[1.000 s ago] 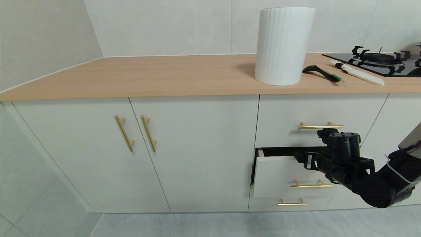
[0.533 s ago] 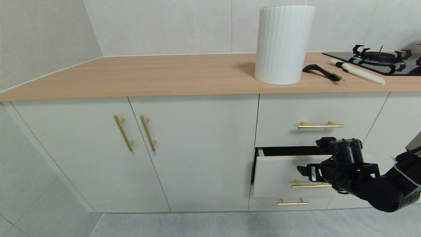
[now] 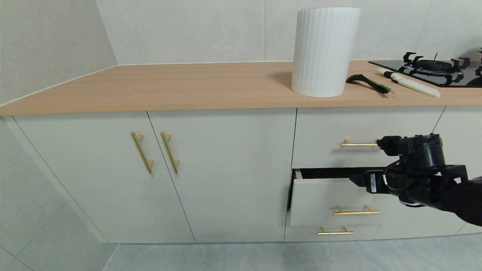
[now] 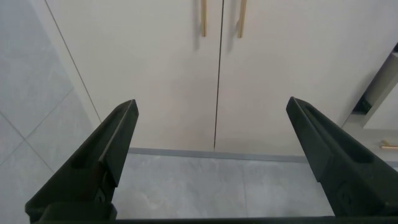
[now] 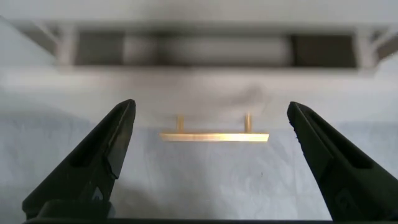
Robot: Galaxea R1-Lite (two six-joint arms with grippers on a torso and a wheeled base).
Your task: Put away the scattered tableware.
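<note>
**Two utensils above the right gripper, open drawer before it**

Both the black utensil (image 3: 367, 82) and the white knife (image 3: 410, 84) are found on the countertop (image 3: 188, 86), above the right gripper (image 3: 357, 180) and farther back, between the white ribbed container (image 3: 324, 52) and the stove (image 3: 429, 67). Their long axes are laid nearly parallel, slanting toward the counter's front edge on the right. The right gripper is held spread wide with nothing between its jaws, facing the partly open drawer (image 3: 324, 199). The drawer's brass handle (image 5: 214, 135) lies just ahead and slightly below, running across the gap. The left gripper (image 4: 211, 104), likewise wide and empty, is pointed at the cabinet doors (image 4: 155, 62) well away, so the right arm is judged nearer to the utensils.
</note>
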